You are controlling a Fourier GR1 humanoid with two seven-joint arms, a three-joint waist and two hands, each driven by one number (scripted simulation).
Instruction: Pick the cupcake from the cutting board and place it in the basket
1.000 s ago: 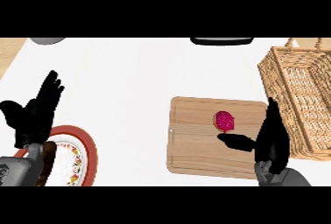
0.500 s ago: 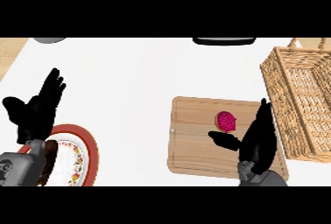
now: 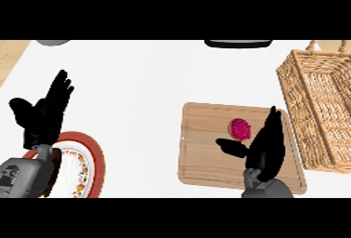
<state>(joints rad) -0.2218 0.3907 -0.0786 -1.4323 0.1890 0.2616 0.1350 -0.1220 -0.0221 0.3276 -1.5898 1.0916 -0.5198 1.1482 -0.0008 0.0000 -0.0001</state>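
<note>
Pink round cupcake [image 3: 240,128] sits on the rectangular wooden cutting board [image 3: 205,160], upper-right part of the board, not lifted. Right hand [image 3: 264,151] is over the board just right of the cupcake, seen edge-on, its fingers [image 3: 270,126] straight and pressed together pointing away from the robot, thumb stuck out to the left just below the cupcake; nothing pinched, and can't tell if the hand touches the cupcake. Woven wicker basket [image 3: 322,107] stands on the white table [image 3: 137,93] right of the board, close to the board's right edge, with nothing visible inside it. Left hand [image 3: 40,118] is at the view's left side, open, fingers [image 3: 60,88] up and slightly spread, holding nothing, resting just above a round plate with a red rim [image 3: 93,155] at lower left. Dark object [image 3: 237,43] and grey object [image 3: 51,42] are cut off at the table's far edge, can't tell what they are.
</note>
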